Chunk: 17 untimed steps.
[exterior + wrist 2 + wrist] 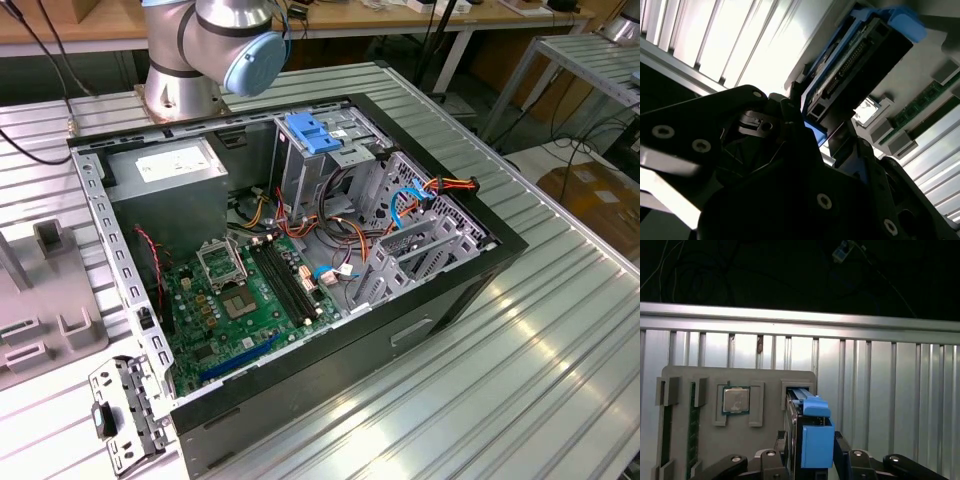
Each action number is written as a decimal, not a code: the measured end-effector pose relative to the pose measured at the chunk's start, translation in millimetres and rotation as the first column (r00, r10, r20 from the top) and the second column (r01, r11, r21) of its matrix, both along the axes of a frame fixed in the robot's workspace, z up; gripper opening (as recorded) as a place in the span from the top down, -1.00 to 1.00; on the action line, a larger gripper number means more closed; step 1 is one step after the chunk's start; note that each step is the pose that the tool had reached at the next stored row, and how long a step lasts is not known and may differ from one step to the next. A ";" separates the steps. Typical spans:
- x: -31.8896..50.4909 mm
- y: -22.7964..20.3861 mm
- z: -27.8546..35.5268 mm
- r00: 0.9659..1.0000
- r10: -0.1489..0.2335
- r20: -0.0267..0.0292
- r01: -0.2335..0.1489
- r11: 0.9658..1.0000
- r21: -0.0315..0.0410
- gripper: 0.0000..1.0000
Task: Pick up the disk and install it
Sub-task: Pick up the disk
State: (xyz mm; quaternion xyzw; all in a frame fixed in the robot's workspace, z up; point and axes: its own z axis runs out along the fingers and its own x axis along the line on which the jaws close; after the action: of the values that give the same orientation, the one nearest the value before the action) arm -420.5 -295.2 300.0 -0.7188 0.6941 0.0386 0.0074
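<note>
In both wrist views the disk (809, 432) stands on edge between my gripper's (810, 455) black fingers (781, 450), one pressing each flat side, so the gripper is shut on it. Its blue plastic rail faces the first wrist camera. In the second wrist view the disk's (855, 60) dark connector end and blue rails stick out beyond the gripper (825, 135). Below it lies the grey fixture plate (740, 440), with an open slot (797, 386) just behind the disk. I cannot tell whether the disk still touches that slot.
The fixture plate also holds a processor chip (736, 400) and green memory sticks (666, 435). In the exterior view the open computer case (300, 260) lies on the ribbed metal table, with a blue bracket (313, 132) on its drive cage, a grey power supply (170, 165) and loose cables.
</note>
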 end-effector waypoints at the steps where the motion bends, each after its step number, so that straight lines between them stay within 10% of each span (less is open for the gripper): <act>1: -0.1 0.0 -1.1 1.000 0.000 0.000 0.000 1.000 0.000 0.04; 17: -0.6 0.0 -6.4 1.000 0.000 0.000 0.000 1.000 0.000 0.26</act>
State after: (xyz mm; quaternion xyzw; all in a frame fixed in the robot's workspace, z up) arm -421.1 -295.2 293.6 -0.7188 0.6941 0.0386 0.0074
